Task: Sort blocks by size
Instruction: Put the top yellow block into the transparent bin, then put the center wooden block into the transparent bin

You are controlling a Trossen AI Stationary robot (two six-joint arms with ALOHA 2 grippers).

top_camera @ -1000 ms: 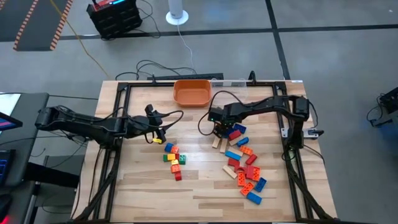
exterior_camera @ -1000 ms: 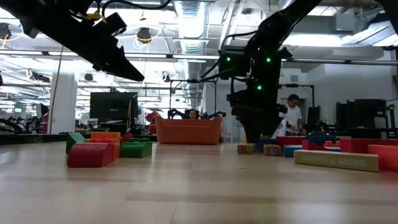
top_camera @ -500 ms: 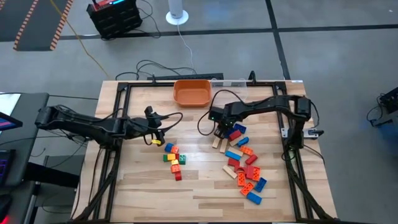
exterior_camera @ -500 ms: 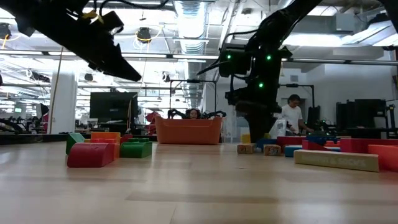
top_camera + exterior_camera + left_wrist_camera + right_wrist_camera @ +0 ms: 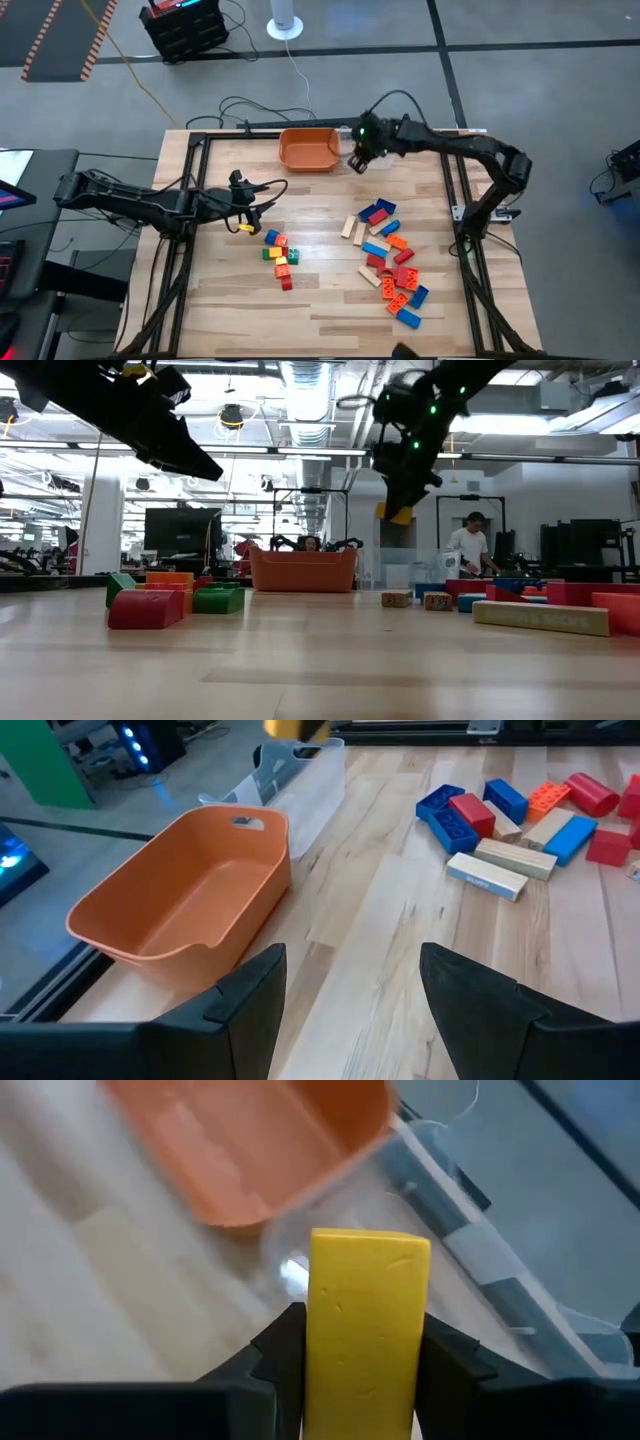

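My right gripper (image 5: 357,163) hangs high near the table's far edge, between the orange bowl (image 5: 309,148) and a clear plastic container (image 5: 420,1190), shut on a long yellow block (image 5: 368,1320). The same block shows in the low view (image 5: 398,512), well above the table. Several larger blocks (image 5: 390,262) lie in a strip at centre right, and a small cluster of little blocks (image 5: 279,255) lies left of centre. My left gripper (image 5: 256,208) is open above the table, just on the far side of and left of that cluster, with nothing between its fingers (image 5: 255,995). My right gripper pinches the yellow block by its two long sides (image 5: 318,1350) between the two fingers. The block runs along the fingers and sticks out past their tips. The fingers slant downward. The block is lifted clear and hangs tilted above the table.
The orange bowl (image 5: 185,885) and the clear container (image 5: 300,775) stand side by side at the far edge. A black frame (image 5: 190,200) borders the table's sides. Bare wood lies between the two groups of blocks and along the near edge.
My right gripper has taken a yellow block from the far end of the larger pile. It has risen steeply and swung toward the far edge, ending beside the orange bowl. The block has gone up with it, clear of the table.
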